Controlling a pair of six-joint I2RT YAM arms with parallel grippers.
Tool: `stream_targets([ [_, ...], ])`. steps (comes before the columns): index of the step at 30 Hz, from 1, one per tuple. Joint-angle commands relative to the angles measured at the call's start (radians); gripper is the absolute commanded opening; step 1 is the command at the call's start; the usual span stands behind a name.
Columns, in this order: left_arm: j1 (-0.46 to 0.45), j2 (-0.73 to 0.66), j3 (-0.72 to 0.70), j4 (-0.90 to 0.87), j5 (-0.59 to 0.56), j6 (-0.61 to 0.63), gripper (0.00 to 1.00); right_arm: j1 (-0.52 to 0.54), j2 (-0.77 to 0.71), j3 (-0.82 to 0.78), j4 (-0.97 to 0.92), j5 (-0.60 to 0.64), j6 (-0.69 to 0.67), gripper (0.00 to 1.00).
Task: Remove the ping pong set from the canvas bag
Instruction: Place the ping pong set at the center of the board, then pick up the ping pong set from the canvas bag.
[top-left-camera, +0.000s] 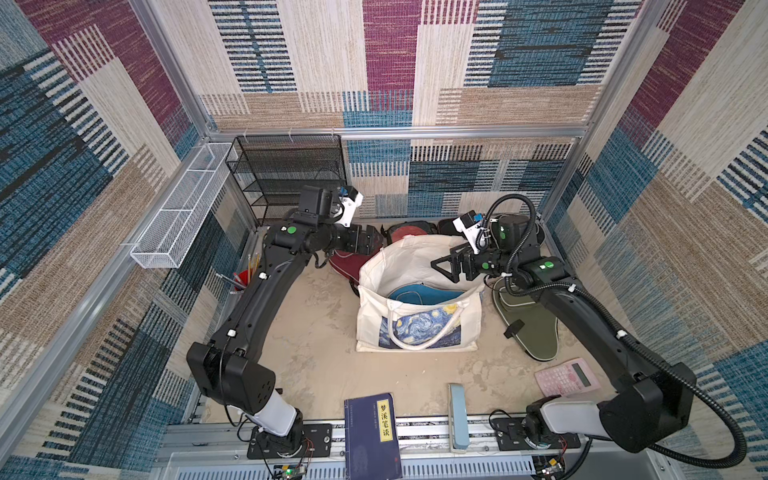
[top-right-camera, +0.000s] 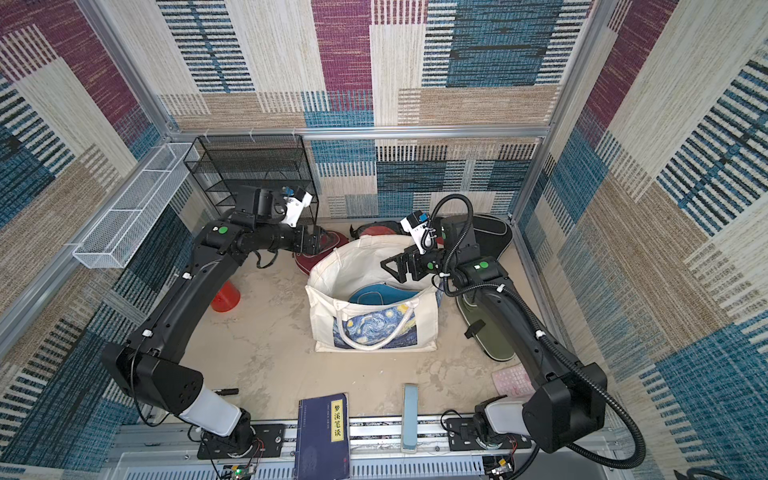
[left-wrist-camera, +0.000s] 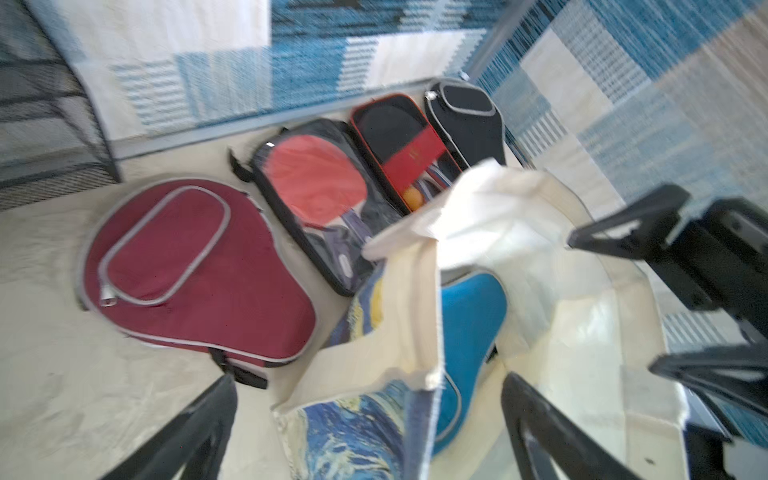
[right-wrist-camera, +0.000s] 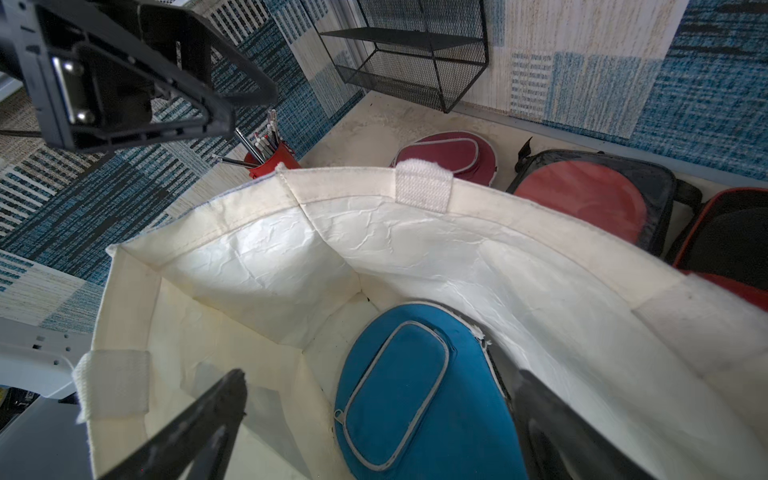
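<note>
Not done yet — the maroon case (left-wrist-camera: 195, 274) and others lie by the far wall, the olive case (top-left-camera: 536, 332) at right, all on the table (top-left-camera: 316, 353). Only the blue case (right-wrist-camera: 415, 395) sits inside the canvas bag (top-left-camera: 374, 266). The left end effector (top-left-camera: 372, 243) and right end effector (top-left-camera: 444, 266) stand apart, empty.

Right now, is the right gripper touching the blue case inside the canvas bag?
Apart. In a top view the open right gripper hangs at the mouth of the canvas bag, pale lining showing between it and the blue case below.

Bright, even light; left wrist view motion-blurred, top views edge-warped.
</note>
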Motion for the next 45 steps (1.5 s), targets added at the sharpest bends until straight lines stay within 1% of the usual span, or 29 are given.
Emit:
stream_targets([
  [1, -0.046, 0.047, 0.029, -0.121, -0.019, 0.07, 0.99, 0.005, -0.018, -0.015, 0.007, 0.018, 0.0, 0.99],
  [4, -0.076, 0.107, 0.068, -0.165, -0.067, 0.087, 0.99, 0.009, -0.025, -0.027, 0.0, 0.028, 0.0, 0.99],
  [5, -0.084, 0.125, 0.083, -0.177, -0.088, 0.09, 0.97, 0.009, -0.026, -0.03, 0.0, 0.03, 0.0, 0.99],
  [7, -0.094, 0.158, 0.117, -0.202, -0.118, 0.098, 0.9, 0.012, -0.028, -0.034, -0.003, 0.034, -0.001, 0.99],
  [8, -0.097, 0.17, 0.134, -0.208, -0.124, 0.1, 0.85, 0.013, -0.026, -0.035, -0.003, 0.037, -0.001, 0.99],
  [11, -0.104, 0.19, 0.174, -0.214, -0.103, 0.103, 0.52, 0.018, -0.015, -0.027, -0.013, 0.049, -0.007, 0.99],
  [12, -0.104, 0.193, 0.186, -0.213, -0.091, 0.103, 0.38, 0.022, -0.009, -0.02, -0.017, 0.055, -0.009, 0.99],
  [13, -0.107, 0.195, 0.197, -0.212, -0.081, 0.104, 0.26, 0.026, -0.005, -0.015, -0.022, 0.061, -0.01, 0.99],
  [14, -0.107, 0.197, 0.209, -0.213, -0.076, 0.104, 0.12, 0.031, 0.0, -0.008, -0.028, 0.068, -0.013, 0.99],
  [15, -0.107, 0.197, 0.218, -0.213, -0.074, 0.104, 0.0, 0.038, 0.006, 0.002, -0.036, 0.077, -0.018, 0.99],
  [20, -0.111, 0.161, 0.257, -0.202, -0.086, 0.11, 0.0, 0.094, 0.027, 0.05, -0.088, 0.121, -0.059, 0.99],
  [22, -0.115, 0.111, 0.225, -0.152, -0.098, 0.11, 0.0, 0.11, 0.029, 0.057, -0.105, 0.123, -0.078, 0.99],
  [25, -0.117, -0.016, 0.092, 0.012, -0.099, 0.081, 0.0, 0.142, 0.019, 0.053, -0.137, 0.123, -0.122, 0.99],
  [28, -0.117, -0.152, -0.067, 0.187, -0.094, 0.033, 0.0, 0.193, -0.015, 0.014, -0.163, 0.133, -0.166, 0.99],
  [31, -0.117, -0.255, -0.206, 0.31, -0.082, -0.017, 0.0, 0.236, -0.051, -0.048, -0.168, 0.187, -0.166, 0.99],
  [35, -0.117, -0.35, -0.368, 0.442, -0.049, -0.066, 0.0, 0.285, -0.104, -0.174, -0.119, 0.261, -0.117, 0.99],
  [38, -0.117, -0.401, -0.468, 0.527, -0.026, -0.087, 0.0, 0.301, -0.121, -0.252, -0.075, 0.306, -0.071, 0.99],
  [42, -0.117, -0.468, -0.575, 0.646, -0.007, -0.104, 0.0, 0.302, -0.1, -0.295, -0.02, 0.342, -0.042, 0.99],
  [45, -0.117, -0.495, -0.616, 0.7, 0.012, -0.106, 0.0, 0.302, -0.052, -0.294, 0.026, 0.38, -0.035, 0.99],
])
